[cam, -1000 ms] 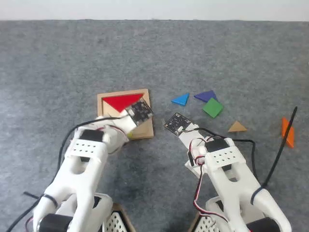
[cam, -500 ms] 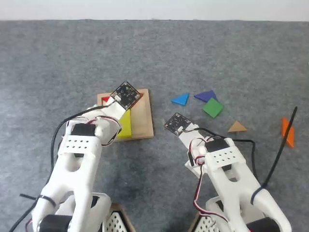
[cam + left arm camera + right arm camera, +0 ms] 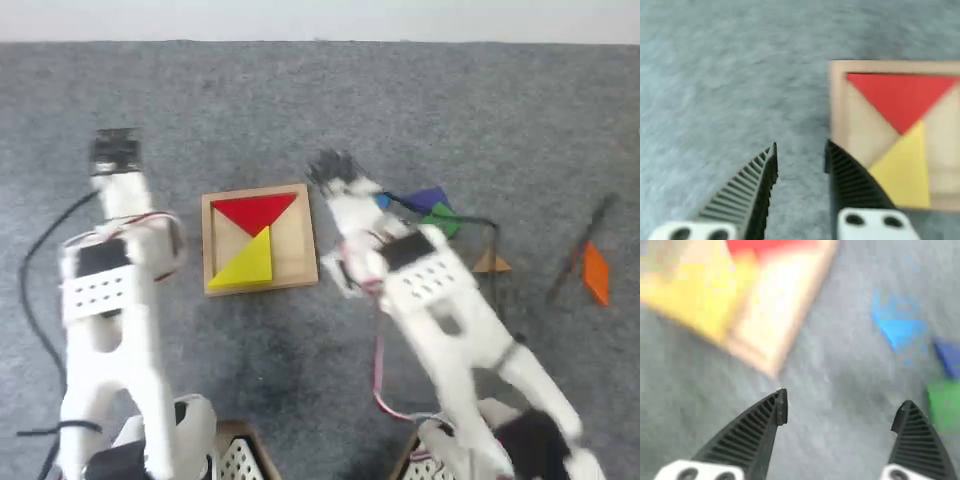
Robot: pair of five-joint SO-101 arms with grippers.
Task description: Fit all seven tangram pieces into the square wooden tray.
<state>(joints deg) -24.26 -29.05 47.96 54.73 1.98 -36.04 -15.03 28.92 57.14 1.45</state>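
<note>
The square wooden tray (image 3: 307, 240) holds a red triangle (image 3: 252, 211) at its far side and a yellow triangle (image 3: 250, 262) at its near left. In the left wrist view my left gripper (image 3: 800, 160) is open and empty over the carpet just left of the tray (image 3: 836, 100). My right gripper (image 3: 844, 400) is open wide and empty over the carpet between the tray (image 3: 785, 315) and the blue triangle (image 3: 897, 326). Right of the blue triangle lie a purple piece (image 3: 428, 196) and a green square (image 3: 445, 220).
A small tan triangle (image 3: 490, 263) and an orange parallelogram (image 3: 595, 272) lie on the grey carpet to the right. The right arm (image 3: 420, 280) stretches over the ground beside the tray. The left arm (image 3: 100, 280) stands left of the tray.
The left arm has come off the tray and swung to its left, leaving the yellow triangle uncovered inside. The right arm has swung forward to the blue triangle.
</note>
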